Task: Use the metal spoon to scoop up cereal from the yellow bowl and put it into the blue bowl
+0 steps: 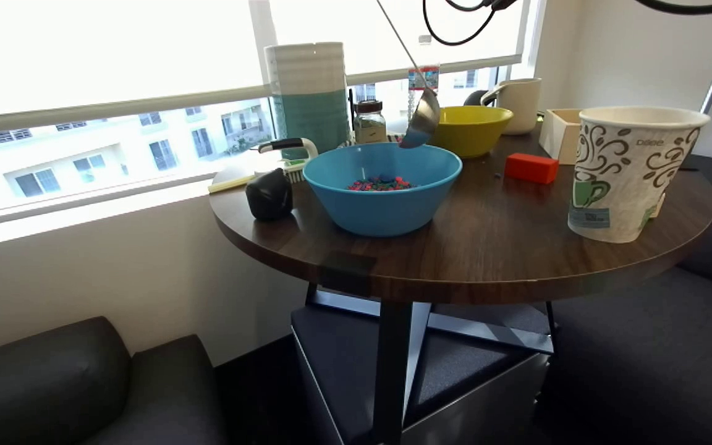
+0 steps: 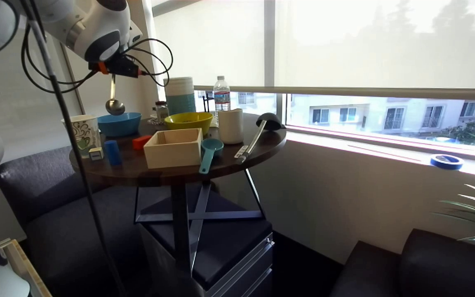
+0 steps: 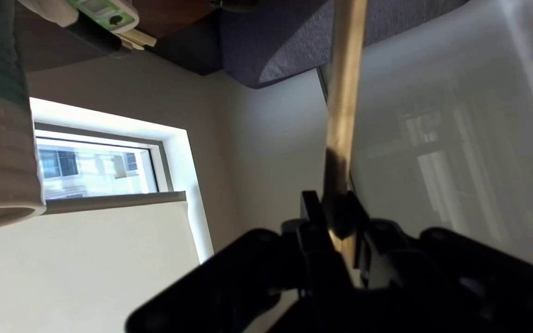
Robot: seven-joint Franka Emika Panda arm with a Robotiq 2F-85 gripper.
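1. Metal spoon (image 1: 424, 120): suspended above the blue bowl (image 1: 382, 213) in both exterior views, tilted, with round end lowermost and thin handle uppermost; contact with the rim and contents not determinable.
2. Gripper (image 3: 336, 210): narrow, clamped on the handle of the metal spoon in the wrist view.
3. Blue bowl: upright on the round, dark brown table (image 1: 486, 259), near the front edge in an exterior view.
4. Cereal (image 1: 381, 184): visible as loose red and dark bits inside the blue bowl.
5. Yellow bowl (image 1: 470, 135): upright on the same table, behind the blue bowl in an exterior view; contents too small to make out.
6. Red block (image 1: 532, 168): flat on the table, between the yellow bowl and the upright, patterned paper cup (image 1: 631, 179).
7. Wooden box (image 2: 172, 150): just beside a teal scoop (image 2: 210, 152) and near a white mug (image 2: 230, 128) in an exterior view.
8. Black ladle (image 2: 268, 119): laid near the table edge, apart from the wooden box.
9. White-and-teal cylinder (image 1: 313, 117): upright, just beside a brown-lidded jar (image 1: 369, 127) and near a clear bottle (image 2: 222, 98).
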